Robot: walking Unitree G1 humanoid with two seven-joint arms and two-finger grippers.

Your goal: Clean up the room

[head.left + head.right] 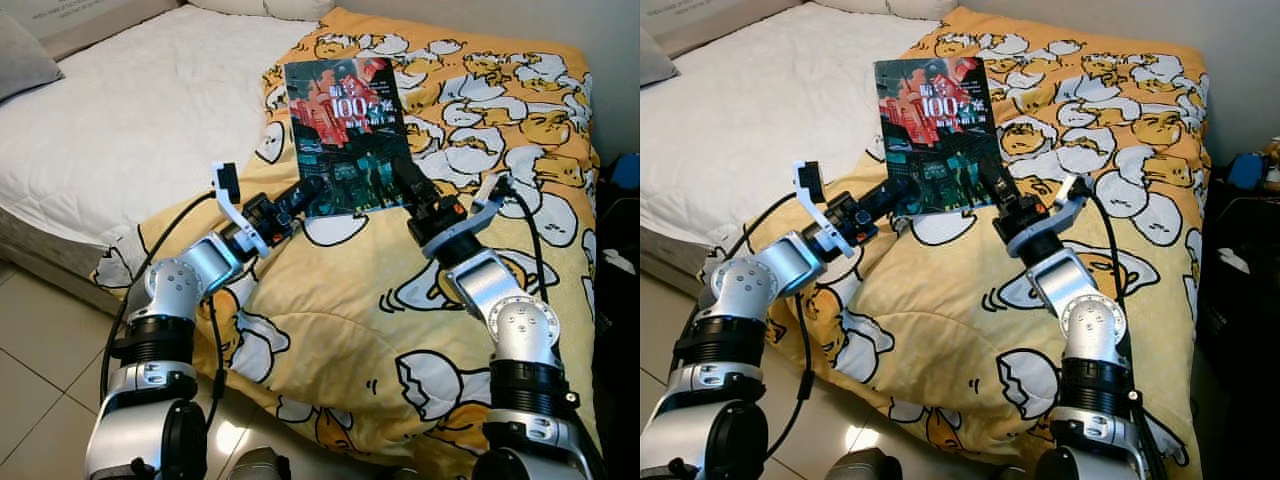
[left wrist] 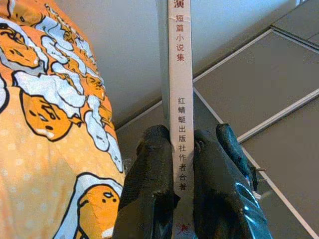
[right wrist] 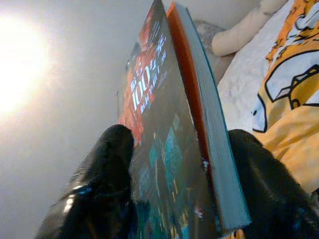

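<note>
A paperback book (image 1: 345, 125) with a red and teal cover is held upright above the yellow egg-print blanket (image 1: 400, 300). My left gripper (image 1: 310, 190) is shut on its lower left corner, the spine (image 2: 179, 99) pinched between both fingers (image 2: 149, 189). My right gripper (image 1: 405, 180) is open around the lower right corner. In the right wrist view one finger (image 3: 107, 174) stands clear of the cover (image 3: 159, 149) and the other sits behind the pages. The same book (image 1: 935, 130) stands between both arms in the right eye view.
The bed's white mattress (image 1: 130, 120) lies to the left with a grey pillow (image 1: 25, 55) at its far corner. Tiled floor (image 1: 40, 360) runs along the bed's near left side. Dark objects (image 1: 1240, 250) stand to the right of the bed.
</note>
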